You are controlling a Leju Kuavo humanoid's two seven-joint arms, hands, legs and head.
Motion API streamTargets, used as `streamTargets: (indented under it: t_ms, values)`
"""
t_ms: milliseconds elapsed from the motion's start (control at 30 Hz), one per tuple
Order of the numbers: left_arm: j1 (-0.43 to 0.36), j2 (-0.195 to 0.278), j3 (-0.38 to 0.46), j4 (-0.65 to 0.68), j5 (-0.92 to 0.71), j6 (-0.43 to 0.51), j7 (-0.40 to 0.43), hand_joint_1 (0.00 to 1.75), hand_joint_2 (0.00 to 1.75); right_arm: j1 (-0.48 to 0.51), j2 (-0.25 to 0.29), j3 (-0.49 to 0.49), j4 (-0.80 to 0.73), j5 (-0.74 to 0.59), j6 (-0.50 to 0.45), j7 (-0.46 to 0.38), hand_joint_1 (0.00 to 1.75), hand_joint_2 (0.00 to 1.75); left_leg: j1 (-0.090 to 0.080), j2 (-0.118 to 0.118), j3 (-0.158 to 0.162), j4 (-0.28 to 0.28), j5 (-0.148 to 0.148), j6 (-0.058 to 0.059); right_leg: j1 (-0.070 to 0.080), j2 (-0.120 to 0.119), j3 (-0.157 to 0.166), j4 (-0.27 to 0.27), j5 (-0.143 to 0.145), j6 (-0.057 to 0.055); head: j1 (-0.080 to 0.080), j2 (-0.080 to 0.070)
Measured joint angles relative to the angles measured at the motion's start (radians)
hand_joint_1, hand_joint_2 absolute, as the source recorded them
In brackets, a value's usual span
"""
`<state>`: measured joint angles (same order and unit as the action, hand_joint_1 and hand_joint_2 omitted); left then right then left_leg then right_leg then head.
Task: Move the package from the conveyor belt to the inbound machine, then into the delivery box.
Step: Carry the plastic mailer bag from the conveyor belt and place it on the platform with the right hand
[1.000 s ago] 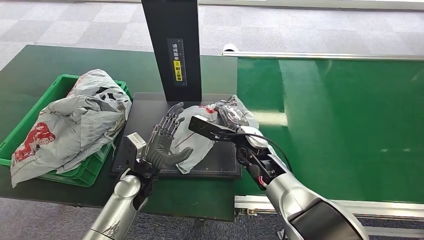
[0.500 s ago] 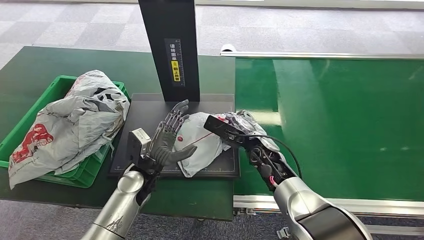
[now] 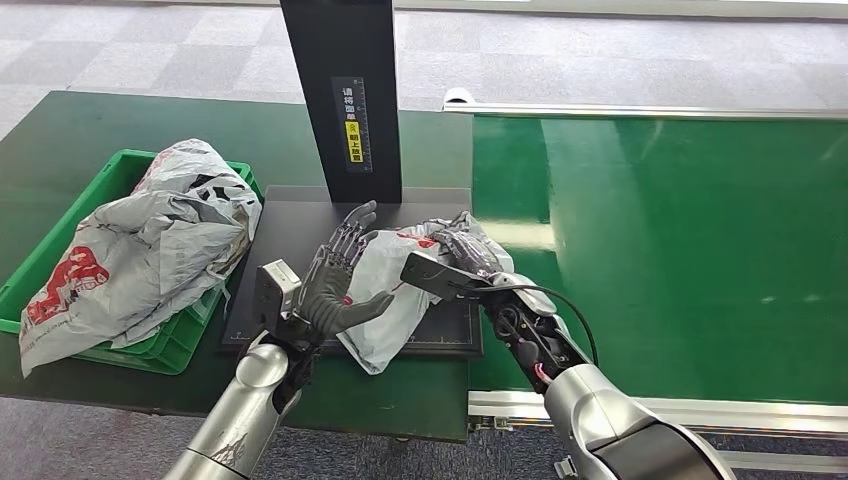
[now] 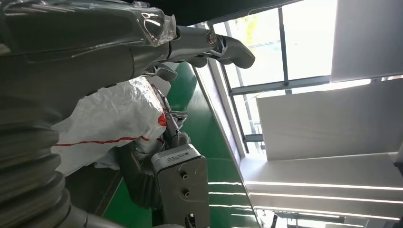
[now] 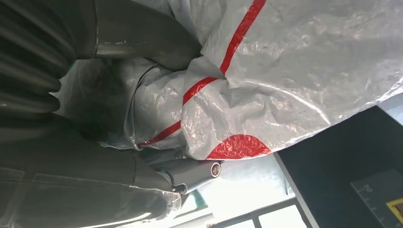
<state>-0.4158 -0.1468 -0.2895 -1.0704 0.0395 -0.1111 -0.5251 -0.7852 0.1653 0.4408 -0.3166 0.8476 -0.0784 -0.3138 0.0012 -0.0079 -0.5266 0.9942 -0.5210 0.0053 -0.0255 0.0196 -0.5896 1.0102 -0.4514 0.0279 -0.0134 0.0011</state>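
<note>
Right hand (image 3: 468, 252): fingers are opening around a bunched fold of the package (image 3: 392, 290), releasing it on the conveyor side. In the right wrist view the thumb is pressing into crumpled film (image 5: 266, 95) beside a red stripe, but the hold is loosening.

Left hand (image 3: 335, 285): fingers are spreading wide, palm facing the package, holding nothing. The palm is sitting just beside the package's near face; whether it is actually touching cannot be told from the head view. Judgement: it is acting as a stop or support so the limp bag is not sliding off while the right hand is releasing it.

Package: lying on the inbound machine (image 3: 300, 225), on its dark plate at the foot of the black post (image 3: 345, 95), with its lower corner overhanging the plate's front edge. Judgement: it is being set down there for the scan step.

The conveyor belt (image 3: 690, 250) is carrying nothing visible. The delivery box (image 3: 110, 170), a green crate well apart on the left, is holding other grey bags (image 3: 150, 250), heaped above its rim.

Hard to make out: the right hand's fingertips are buried in film; the post's top is cut off.
</note>
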Motion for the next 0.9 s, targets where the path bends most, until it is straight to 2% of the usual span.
streamTargets:
  t_ms: [67,200,267,333,467,567,700,800,900]
  values:
    - [0.000,0.000,0.000,0.000,0.000,0.000,-0.001,0.00,1.75,0.000,0.003,0.007,0.000,0.024,-0.025,0.022,0.00,1.75,0.000,0.000,0.000,0.000,0.000,0.000,0.000,0.000,0.000,0.000,0.000,0.000,0.000,0.000]
    - [0.000,0.002,0.000,0.000,-0.004,0.000,-0.002,0.00,1.75,0.000,0.007,0.014,-0.002,0.037,-0.072,0.061,0.00,1.75,0.000,0.000,0.000,0.000,0.000,0.000,0.000,0.000,0.000,0.000,0.000,0.000,0.000,0.000]
    - [0.000,0.003,0.000,0.000,-0.007,0.001,-0.002,0.00,1.75,0.004,0.005,0.011,-0.007,0.016,-0.101,0.048,0.00,1.75,0.000,0.000,0.000,0.000,0.000,0.000,0.000,0.000,-0.001,0.000,0.000,0.000,0.000,0.000]
    - [0.000,0.003,0.000,0.000,-0.008,0.003,-0.002,0.00,1.75,0.015,0.003,-0.002,-0.018,-0.030,-0.120,-0.007,0.00,1.75,0.000,-0.001,0.000,0.000,0.000,0.000,0.000,0.000,0.000,0.000,0.000,0.000,0.000,0.000]
    - [0.000,0.003,0.000,0.000,-0.009,0.006,-0.003,0.00,1.75,0.058,-0.006,-0.050,-0.060,-0.148,-0.111,-0.173,0.00,1.75,0.000,-0.001,0.000,0.000,0.000,0.000,0.000,-0.001,-0.001,0.000,0.000,0.000,0.000,0.000]
    - [0.000,0.004,0.001,0.000,-0.009,0.006,-0.005,0.00,1.75,0.112,-0.021,-0.088,-0.114,-0.248,-0.030,-0.264,0.00,1.75,0.000,-0.002,0.000,0.000,0.000,0.000,0.000,-0.001,-0.001,0.000,0.000,0.000,0.000,0.000]
    - [0.001,0.007,0.005,0.000,-0.009,0.004,-0.009,0.00,1.75,0.211,-0.045,-0.138,-0.212,-0.431,0.185,-0.353,0.00,1.75,0.000,-0.003,-0.001,0.000,0.000,0.000,0.000,-0.002,-0.001,0.000,0.000,0.000,0.000,0.000]
    - [0.007,0.010,0.015,0.000,-0.009,0.006,-0.014,0.00,1.75,0.286,-0.070,-0.173,-0.313,-0.564,0.306,-0.365,0.00,1.75,0.000,-0.003,-0.001,0.000,0.000,0.000,0.000,-0.002,-0.001,-0.001,0.000,0.000,0.000,0.000]
    - [0.024,0.016,0.028,0.000,-0.007,0.010,-0.017,0.00,1.75,0.362,-0.103,-0.196,-0.434,-0.647,0.338,-0.337,0.00,1.75,0.000,-0.003,-0.002,0.000,0.000,0.000,0.000,-0.003,-0.001,-0.001,0.000,0.000,0.000,0.000]
